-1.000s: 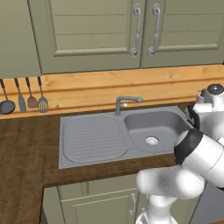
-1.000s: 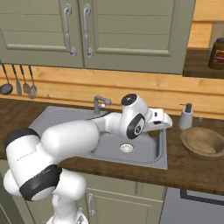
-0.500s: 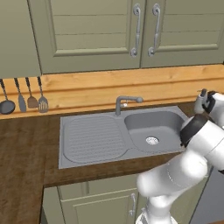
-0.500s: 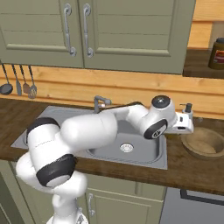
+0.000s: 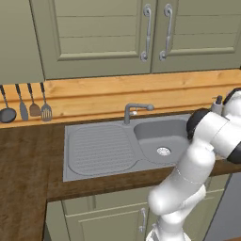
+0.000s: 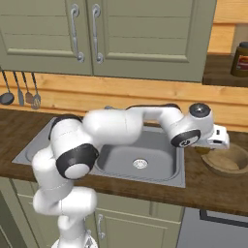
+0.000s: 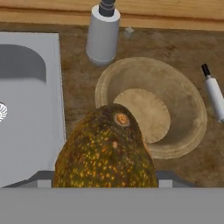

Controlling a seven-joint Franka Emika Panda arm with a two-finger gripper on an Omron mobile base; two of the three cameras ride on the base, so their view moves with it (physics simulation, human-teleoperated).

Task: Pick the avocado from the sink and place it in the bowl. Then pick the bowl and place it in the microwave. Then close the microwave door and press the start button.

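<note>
My arm reaches to the right side of the right base view, its tool over the one bowl on the counter beside the sink. The tool grasps the one avocado, low centre of the hand view, above the bowl's near rim. One soap dispenser stands top centre.

Matt tan wooden bowl, dark wood-grain counter, brushed grey steel sink, speckled rough-skinned avocado
</note>
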